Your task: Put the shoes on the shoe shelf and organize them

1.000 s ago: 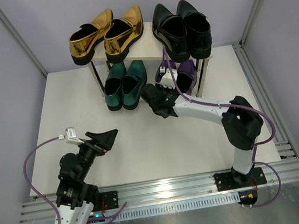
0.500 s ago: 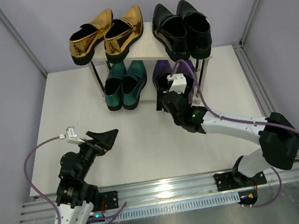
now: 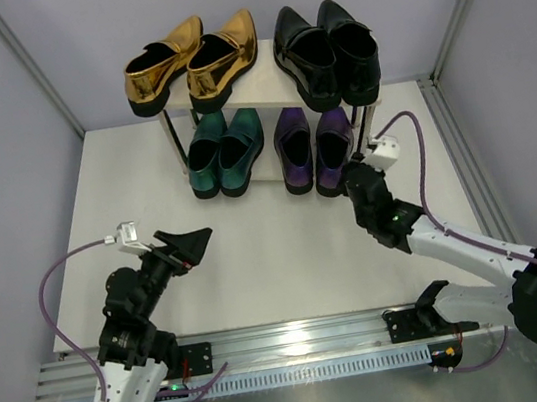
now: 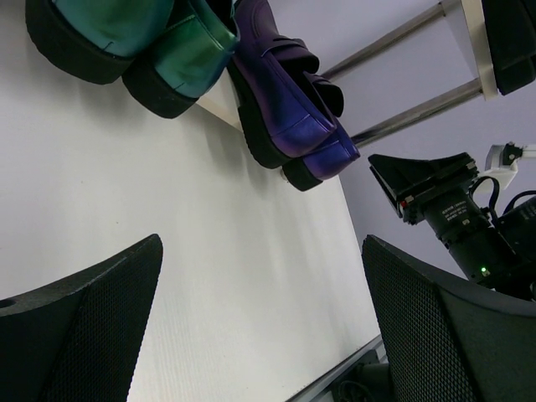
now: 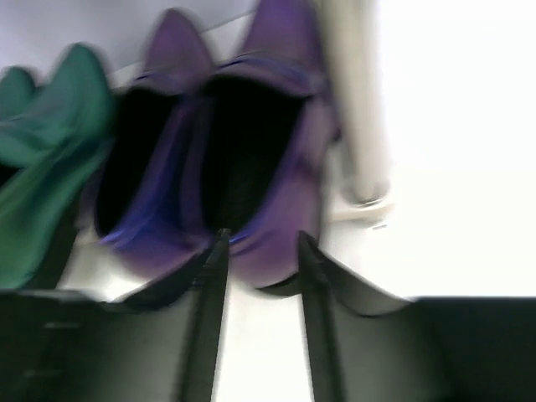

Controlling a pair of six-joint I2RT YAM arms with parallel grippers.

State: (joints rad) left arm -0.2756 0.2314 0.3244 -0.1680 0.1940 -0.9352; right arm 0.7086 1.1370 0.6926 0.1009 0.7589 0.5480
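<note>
The shoe shelf [image 3: 255,95] stands at the back of the table. The gold pair [image 3: 189,61] and the black pair [image 3: 327,51] sit on its top board. The teal pair [image 3: 225,152] and the purple pair [image 3: 313,146] sit side by side on the lower tier, heels toward me. My right gripper [image 3: 351,176] is open and empty just behind the heel of the right purple shoe [image 5: 276,167]; its fingers [image 5: 211,260] stand apart from it, in a blurred view. My left gripper [image 3: 190,243] is open and empty over bare table, its pads [image 4: 444,327] wide apart.
A metal shelf post [image 5: 352,109] stands right of the purple pair. The right arm's wrist [image 4: 456,213] shows in the left wrist view beyond the purple shoes [image 4: 289,109]. Grey walls close in the table on three sides, and a metal rail [image 3: 299,338] runs along the near edge.
My right gripper has swung from in front of the shelf's middle to the right and drawn back off the purple shoes, leaving both on the lower tier. The left arm has hardly moved.
</note>
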